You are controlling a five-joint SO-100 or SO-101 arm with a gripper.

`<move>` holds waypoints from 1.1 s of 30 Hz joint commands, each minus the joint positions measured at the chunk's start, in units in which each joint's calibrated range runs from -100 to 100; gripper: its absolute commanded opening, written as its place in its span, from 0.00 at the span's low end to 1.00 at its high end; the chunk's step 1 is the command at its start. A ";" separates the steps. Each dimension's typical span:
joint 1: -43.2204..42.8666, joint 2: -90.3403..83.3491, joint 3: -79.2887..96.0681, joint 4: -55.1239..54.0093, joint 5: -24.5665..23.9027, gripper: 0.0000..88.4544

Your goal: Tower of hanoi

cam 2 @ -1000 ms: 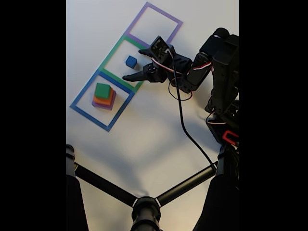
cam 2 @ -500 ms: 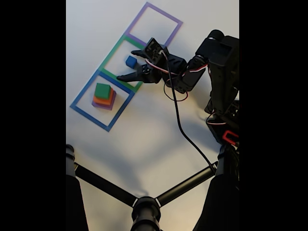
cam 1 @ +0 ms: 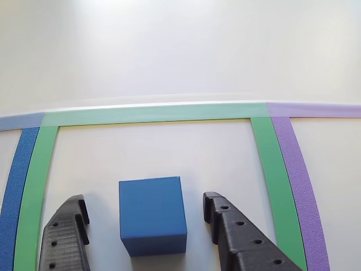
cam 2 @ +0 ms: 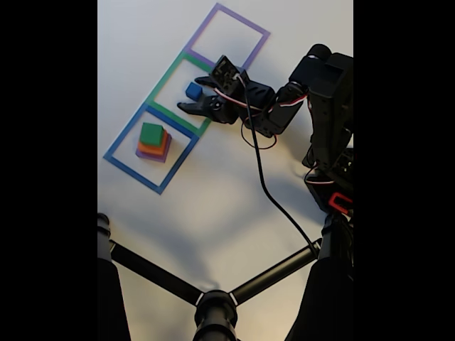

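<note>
A small blue cube [cam 1: 152,213] [cam 2: 193,90] rests inside the green tape square [cam 1: 152,113] [cam 2: 162,84]. My black gripper [cam 1: 145,217] [cam 2: 193,93] stands open around it, one finger on each side with a gap to the cube on both sides. In the fixed view, a stack of blocks [cam 2: 153,142] with green on top, orange beneath and purple at the bottom sits in the blue tape square [cam 2: 122,136]. A purple tape square [cam 2: 244,19] lies beyond the green one.
The arm's base and cables [cam 2: 328,121] occupy the right side of the fixed view. A black tripod [cam 2: 213,302] spreads across the bottom. The white table surface [cam 2: 213,206] stretches between them.
The gripper has narrowed around the blue cube; its lower finger moved up toward the cube. The cube and the stack stayed put.
</note>
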 commanded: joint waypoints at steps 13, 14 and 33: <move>-1.71 -3.18 -0.82 0.49 0.94 0.15; -1.79 -3.10 -0.92 0.49 0.94 0.14; -3.39 -3.66 -0.82 0.74 0.94 0.03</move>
